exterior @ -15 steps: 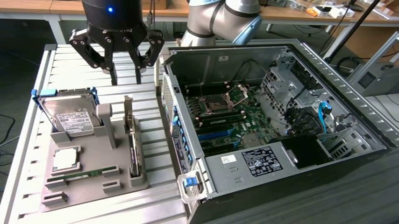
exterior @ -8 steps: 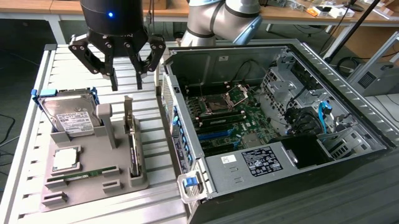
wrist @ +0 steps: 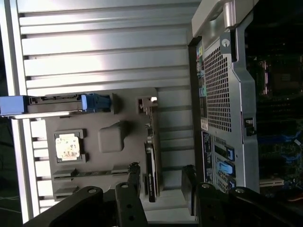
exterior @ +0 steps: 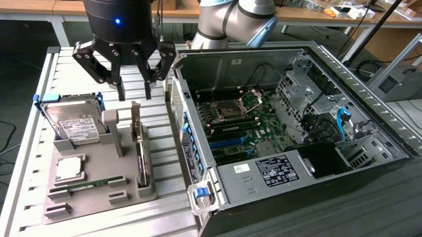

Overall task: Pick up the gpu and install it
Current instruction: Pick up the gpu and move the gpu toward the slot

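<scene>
The gpu (exterior: pixel 141 160) is a thin dark card standing on its edge in a slot of the grey holder tray (exterior: pixel 99 200), its silvery bracket (exterior: pixel 136 116) at the far end. My gripper (exterior: pixel 135 94) hangs open just above that bracket end, not touching the card. In the wrist view the gpu (wrist: pixel 151 163) runs lengthwise between my two dark fingertips (wrist: pixel 134 177), nearer one of them than the other, and my gripper (wrist: pixel 161 182) holds nothing. The open computer case (exterior: pixel 197 64) lies beside the tray, on the exterior view's right, with its motherboard (exterior: pixel 244 126) exposed.
On the tray also sit a silver hard drive (exterior: pixel 76 123) in a blue caddy, a square processor (exterior: pixel 69 168) and a narrow green memory stick (exterior: pixel 86 185). The case's perforated wall (wrist: pixel 222 104) rises close beside the gpu. Everything rests on a ribbed aluminium table (exterior: pixel 59 59).
</scene>
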